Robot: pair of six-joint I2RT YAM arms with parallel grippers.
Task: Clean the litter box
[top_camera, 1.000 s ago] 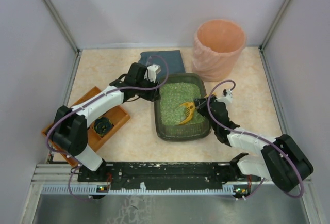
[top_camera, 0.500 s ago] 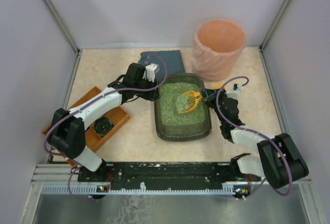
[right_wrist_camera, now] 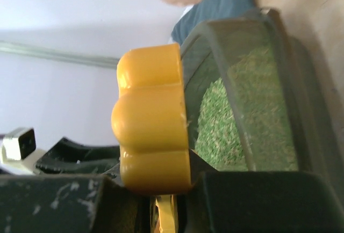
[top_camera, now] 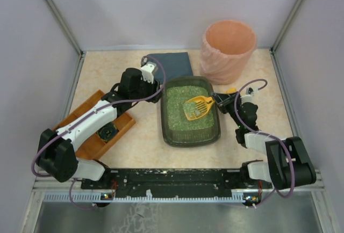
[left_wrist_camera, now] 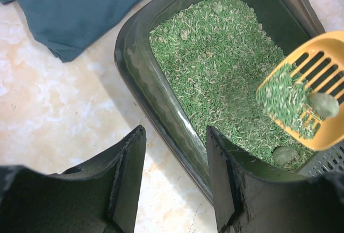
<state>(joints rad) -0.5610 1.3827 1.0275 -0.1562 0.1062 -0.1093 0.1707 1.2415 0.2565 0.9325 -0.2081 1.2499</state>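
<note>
The dark grey-green litter box [top_camera: 163, 116] holds green granular litter [top_camera: 181, 110]. My right gripper [top_camera: 217, 102] is shut on the handle of a yellow slotted scoop [top_camera: 197, 107] and holds it above the litter at the box's right side. In the left wrist view the scoop [left_wrist_camera: 314, 131] carries litter and a grey-green clump [left_wrist_camera: 323, 104]. Another clump [left_wrist_camera: 284, 155] lies in the litter below. The right wrist view shows the yellow handle end [right_wrist_camera: 153, 120] between the jaws [right_wrist_camera: 161, 178]. My left gripper [top_camera: 156, 92] [left_wrist_camera: 174, 133] is open, its jaws raised beside the box's left rim [left_wrist_camera: 161, 99].
A tall peach round bin [top_camera: 228, 48] stands behind the box at the right. A folded blue cloth [top_camera: 169, 63] [left_wrist_camera: 70, 7] lies behind the box. An orange-brown wooden tray [top_camera: 88, 144] with a dark round object [top_camera: 107, 131] sits at the left.
The right gripper lifted the scoop out of the litter and drew it back to the right, loaded. The left arm shifted left and back from the box's rim.
</note>
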